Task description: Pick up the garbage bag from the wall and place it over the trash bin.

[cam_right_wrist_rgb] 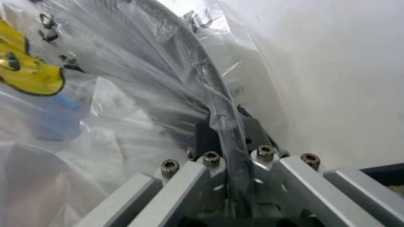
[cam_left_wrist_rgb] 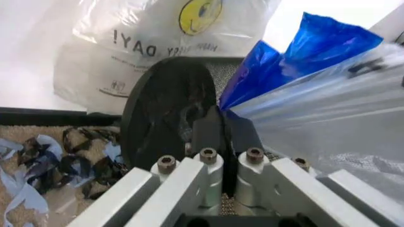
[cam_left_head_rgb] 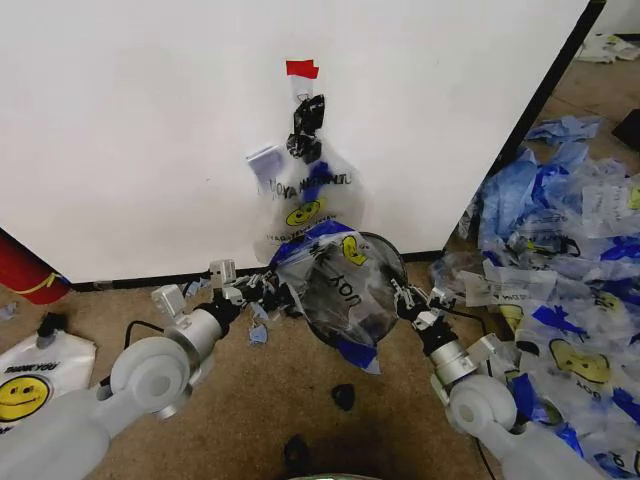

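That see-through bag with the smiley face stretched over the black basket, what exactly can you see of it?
The garbage bag is thin, clear, crinkled plastic with a yellow smiley, dark lettering and blue streaks. It lies draped over the trash bin, which stands on the carpet by the wall. The left gripper and the right gripper pinch it at opposite sides, each closed on film at the rim. Another printed bag hangs on the wall just behind.

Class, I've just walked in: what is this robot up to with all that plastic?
The robot is fitting a see-through garbage bag over the black mesh trash bin, which stands at the foot of the white wall. The left tool pinches the bag on the bin's left side; the right tool grips bag and rim together on the right. Another smiley bag hangs on the wall under red tape.
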